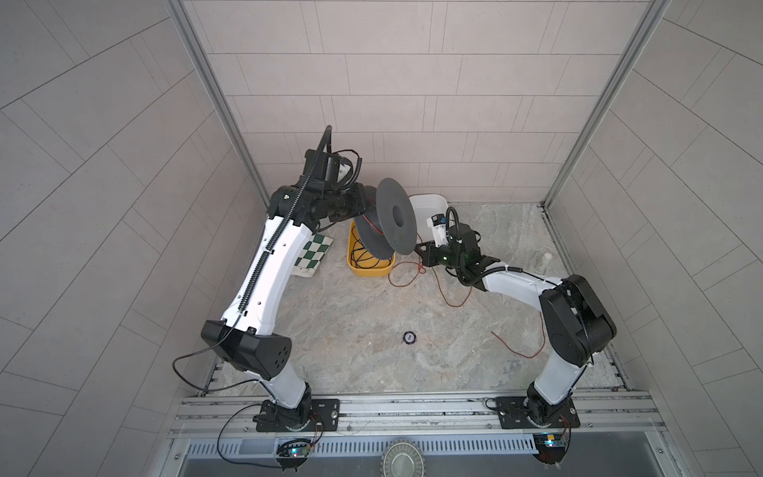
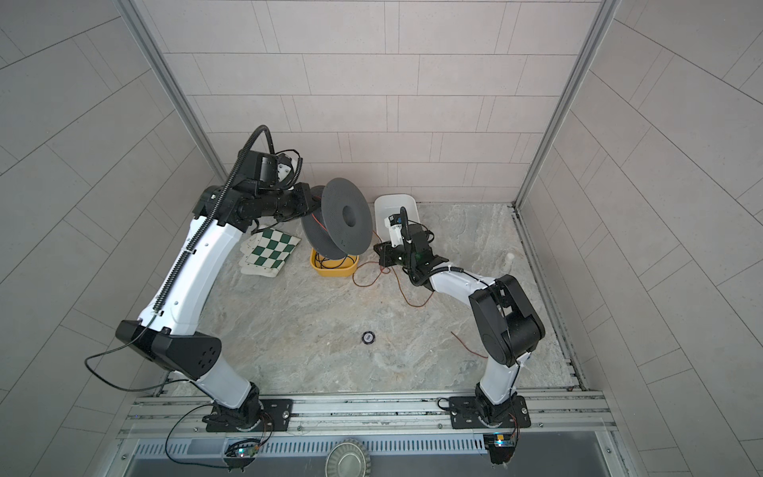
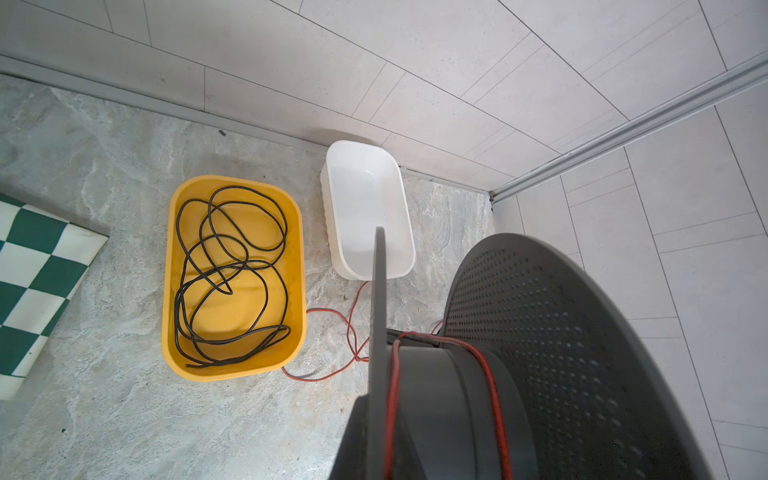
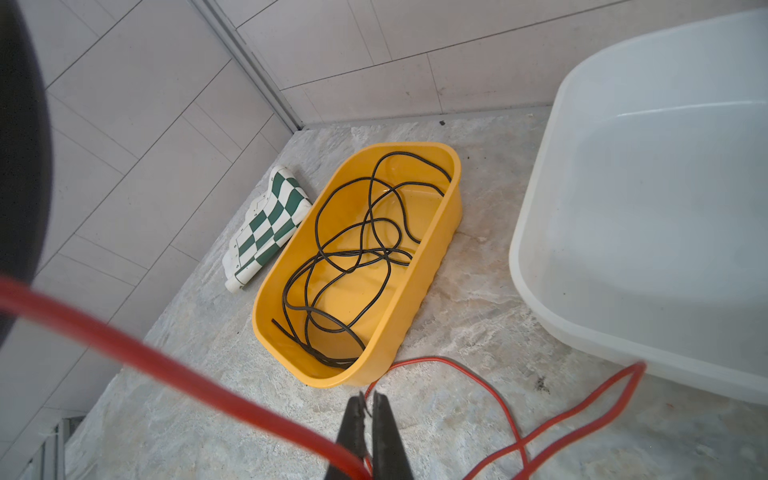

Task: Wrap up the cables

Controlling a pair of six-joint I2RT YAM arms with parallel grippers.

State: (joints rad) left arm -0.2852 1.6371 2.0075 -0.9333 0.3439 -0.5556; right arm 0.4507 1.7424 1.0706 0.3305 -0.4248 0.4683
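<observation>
Right pincer [image 4: 366,400]: pressed together on the red wire [image 4: 457,368], low over the counter [image 1: 351,322] beside the spool, probably so it can guide and tension the strand.
Red wire: a turn or two sits on the spool's hub; most lies in loose loops on the counter, trailing toward the right arm's base as slack to be taken up.
Spool [image 1: 388,198]: raised clear of the counter with its axis roughly level, leaving the hub open for winding.
Left pincer [image 1: 365,205]: clamped on the spool's flange nearest its arm, mostly hidden behind it; it serves as the holder.
Yellow tub [image 3: 302,257]: below the spool, holding the tangled black cable [image 3: 241,343] out of the way.
White tub [image 3: 365,216]: empty, by the back wall.
</observation>
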